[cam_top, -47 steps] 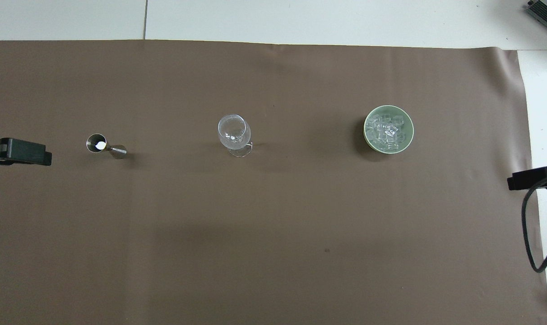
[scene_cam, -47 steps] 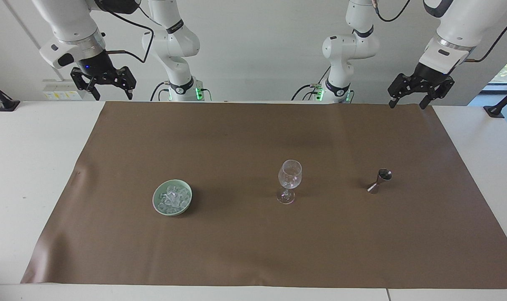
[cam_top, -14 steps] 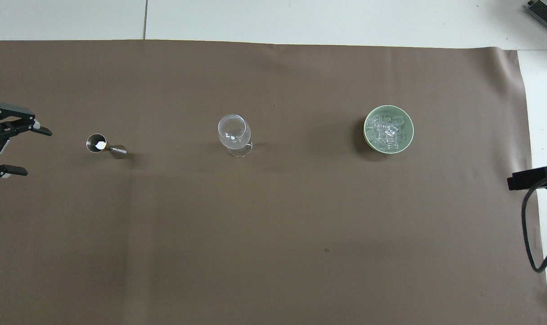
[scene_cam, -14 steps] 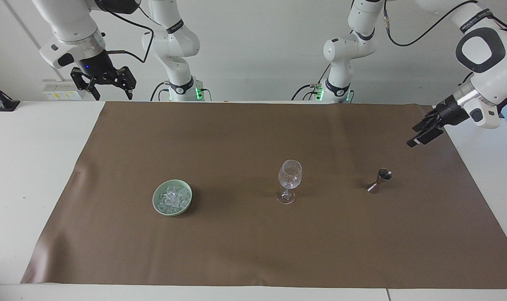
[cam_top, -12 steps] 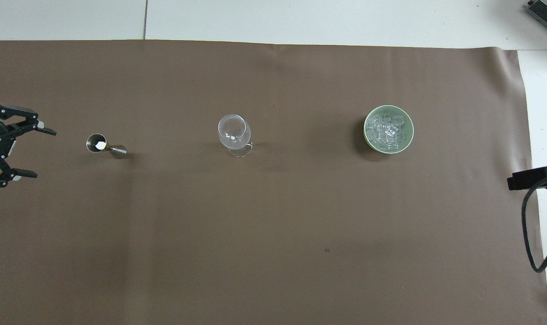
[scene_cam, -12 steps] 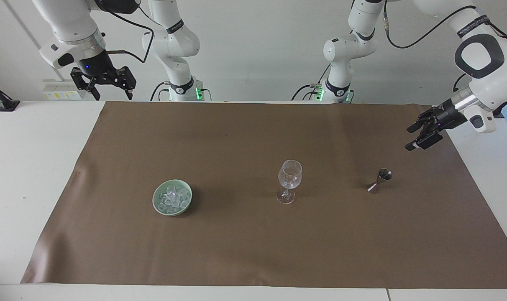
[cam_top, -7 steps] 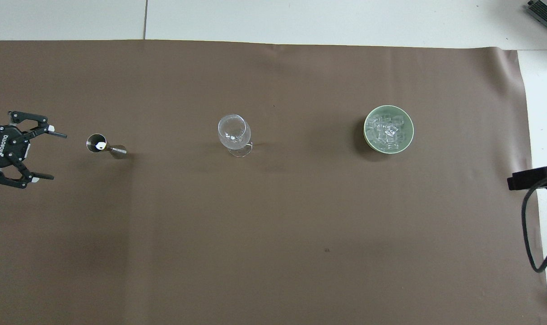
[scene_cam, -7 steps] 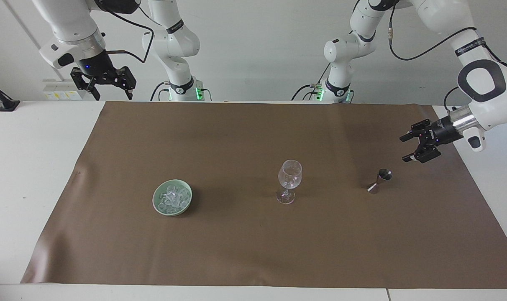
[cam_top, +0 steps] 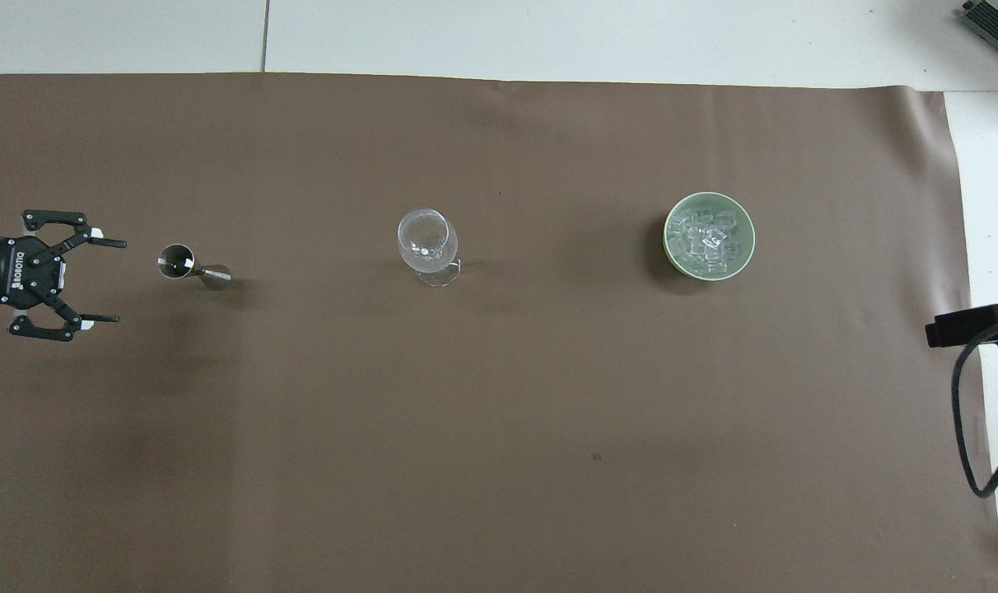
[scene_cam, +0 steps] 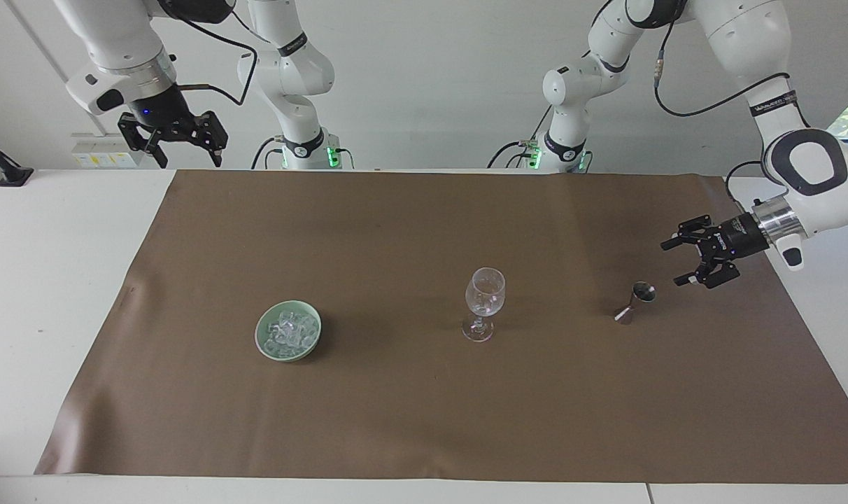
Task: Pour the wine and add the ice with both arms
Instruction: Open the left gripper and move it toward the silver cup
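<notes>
Measuring cup (scene_cam: 637, 302): small metal double cone, narrow at the waist, standing upright on the brown mat (scene_cam: 424, 420) over the tabletop (scene_cam: 46, 280). Likely light, rigid and smooth, so prone to slip or tip; best taken at the waist, squarely from the side. Lies just beside the left claw (scene_cam: 679, 262), toward the middle of the mat from it, not touched. Left claw released, fingers spread wide, turned sideways toward the cup.

Wine glass (scene_cam: 484, 302): clear, stemmed, upright, looks empty. Fragile and top-heavy, judged best left standing as the receiver. Well apart from both claws, between cup and bowl.

Ice (scene_cam: 289, 329): heap of small clear cubes in a pale green bowl (scene_cam: 263, 344). Probably slick and loose; one cube would need a gentle, centred pinch. Well apart from the right claw (scene_cam: 184, 155), which waits raised at the robots' edge of the mat, fingers spread, holding nothing.
</notes>
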